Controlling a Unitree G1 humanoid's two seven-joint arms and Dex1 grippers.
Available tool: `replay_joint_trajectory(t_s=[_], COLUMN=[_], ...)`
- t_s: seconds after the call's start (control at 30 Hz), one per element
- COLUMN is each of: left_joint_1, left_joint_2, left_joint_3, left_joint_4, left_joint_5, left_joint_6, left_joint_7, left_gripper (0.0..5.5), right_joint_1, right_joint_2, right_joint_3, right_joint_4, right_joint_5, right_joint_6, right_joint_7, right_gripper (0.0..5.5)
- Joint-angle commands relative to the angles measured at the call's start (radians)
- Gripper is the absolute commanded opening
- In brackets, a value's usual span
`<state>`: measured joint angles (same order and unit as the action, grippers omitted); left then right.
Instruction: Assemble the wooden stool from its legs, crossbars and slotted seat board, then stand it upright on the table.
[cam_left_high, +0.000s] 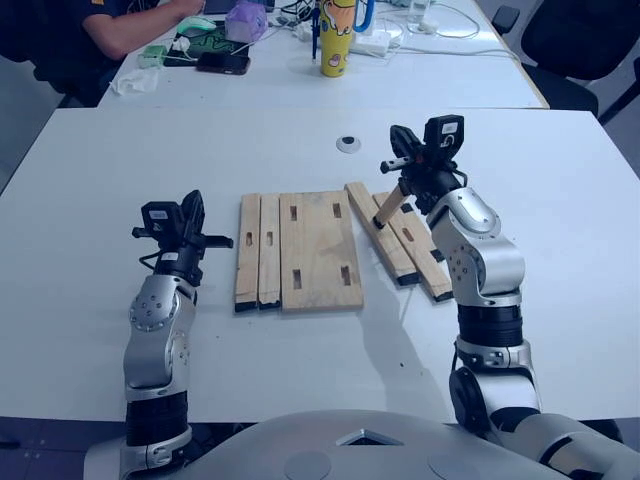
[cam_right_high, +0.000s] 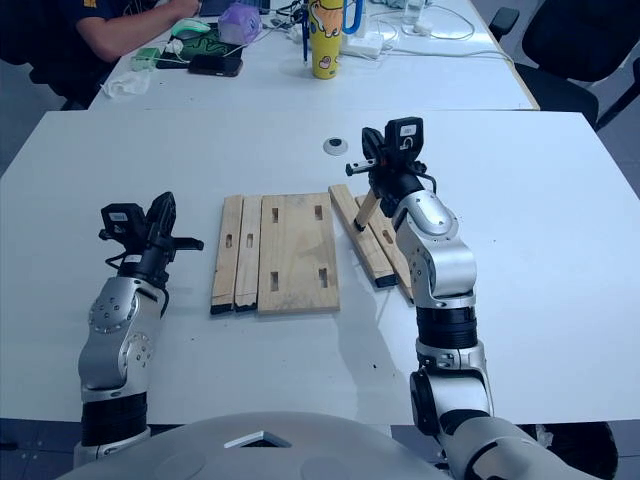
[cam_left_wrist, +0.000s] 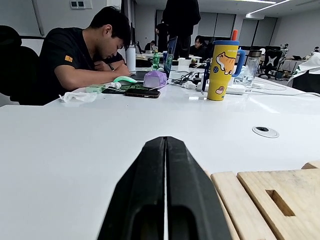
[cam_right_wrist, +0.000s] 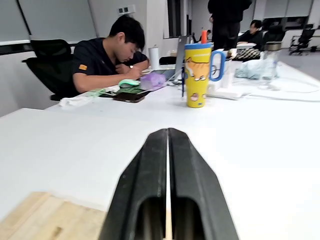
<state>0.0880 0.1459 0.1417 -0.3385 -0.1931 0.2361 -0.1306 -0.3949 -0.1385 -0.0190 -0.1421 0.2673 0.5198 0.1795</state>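
Assembly is at its opening stage by my judgement: one bar stands upright in an angled slat, and every other fitting step is left to do.

Nearest to me, the left gripper (cam_left_high: 192, 215) sits low over the table (cam_left_high: 90, 170), just beside the leftmost part. Its fingers are pressed together with nothing between them and point toward the far edge. That arm is bent and carries no load.

Next out, the parts lie flat in a row. The slotted seat board (cam_left_high: 320, 250) is in the middle, all four slots vacant. Two narrow slats (cam_left_high: 258, 250) lie side by side against its left edge. Two angled slats (cam_left_high: 405, 245) lie near its right edge, skewed away from it.

Farther out, the right gripper (cam_left_high: 405, 160) is raised above the table, forearm upright, wrist bent forward. It is closed on nothing, near the upper end of a wooden bar (cam_left_high: 390, 205). The bar stands upright in one of the angled slats.

I judge this bar to be the first piece taken up for fitting.
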Motion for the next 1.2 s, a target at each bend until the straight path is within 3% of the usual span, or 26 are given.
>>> replay_joint_trajectory(t_s=[0.03, 0.43, 0.7, 0.87, 1.2], left_joint_1=[-0.014, -0.021, -0.002, 0.003, -0.001], left_joint_2=[0.01, 0.004, -0.005, -0.004, -0.003], left_joint_3=[0.003, -0.002, 0.001, -0.001, -0.008], left_joint_4=[0.008, 0.016, -0.004, -0.015, -0.009], left_joint_5=[-0.002, -0.003, -0.001, -0.005, -0.007], left_joint_6=[0.01, 0.007, 0.008, 0.014, 0.02], left_joint_7=[-0.006, -0.007, 0.006, 0.007, 0.0], left_gripper=[0.0, 0.0, 0.0, 0.0, 0.0], right_joint_1=[-0.006, -0.217, 0.094, 0.097, -0.018], right_joint_2=[0.025, -0.002, -0.069, -0.02, 0.047], right_joint_3=[-0.027, -0.126, 0.114, 0.083, -0.066], right_joint_4=[-0.015, -0.192, 0.026, -0.005, -0.141], right_joint_5=[0.02, 0.045, -0.058, 0.0, 0.009], right_joint_6=[-0.059, -0.159, -0.035, -0.007, -0.236], right_joint_7=[0.002, -0.062, 0.08, 0.081, -0.037], right_gripper=[0.04, 0.04, 0.04, 0.04, 0.04])
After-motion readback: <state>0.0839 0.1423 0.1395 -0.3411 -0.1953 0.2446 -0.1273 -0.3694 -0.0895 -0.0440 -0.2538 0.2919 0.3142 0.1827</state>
